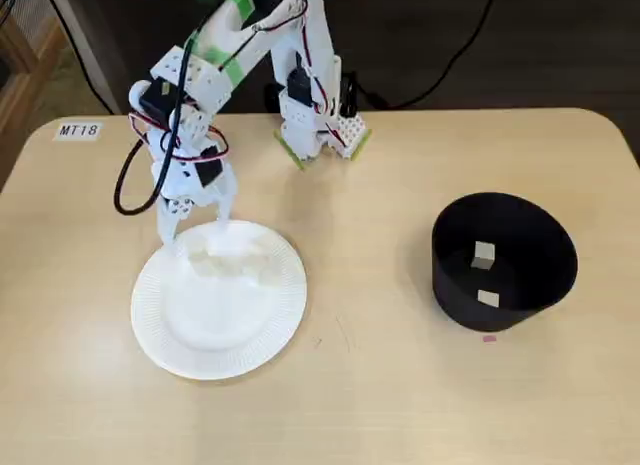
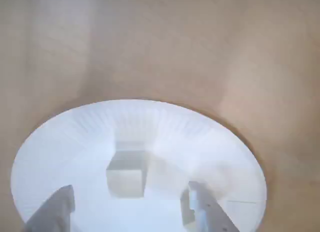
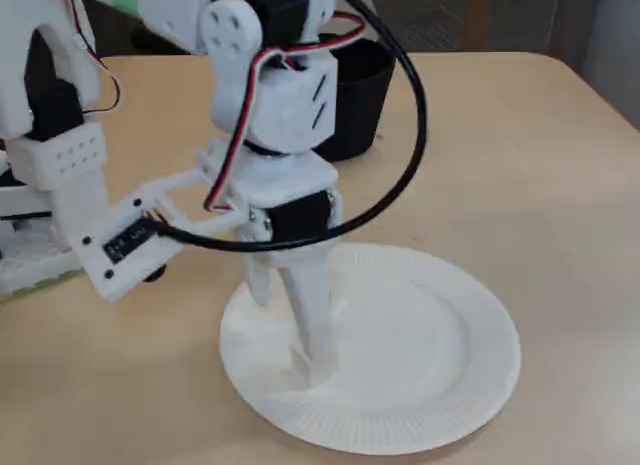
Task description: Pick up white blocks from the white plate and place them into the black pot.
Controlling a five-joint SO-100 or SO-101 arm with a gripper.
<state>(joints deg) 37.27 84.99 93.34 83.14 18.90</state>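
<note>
In the wrist view the gripper (image 2: 132, 212) hangs low over the plate (image 2: 220, 147) with its fingers spread wide and nothing held; one block (image 2: 126, 173) lies on the plate between and just beyond the fingertips (image 2: 197, 202), touching neither. In a fixed view the plate (image 1: 165, 330) sits at the left of the table (image 1: 380, 405), the gripper (image 1: 197, 221) over its far edge. The pot (image 1: 545, 285) stands well to the right with two blocks (image 1: 484, 255) inside.

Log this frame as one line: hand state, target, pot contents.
hand: open, over white plate | target: white block between fingers, not gripped | black pot: two blocks inside
</note>
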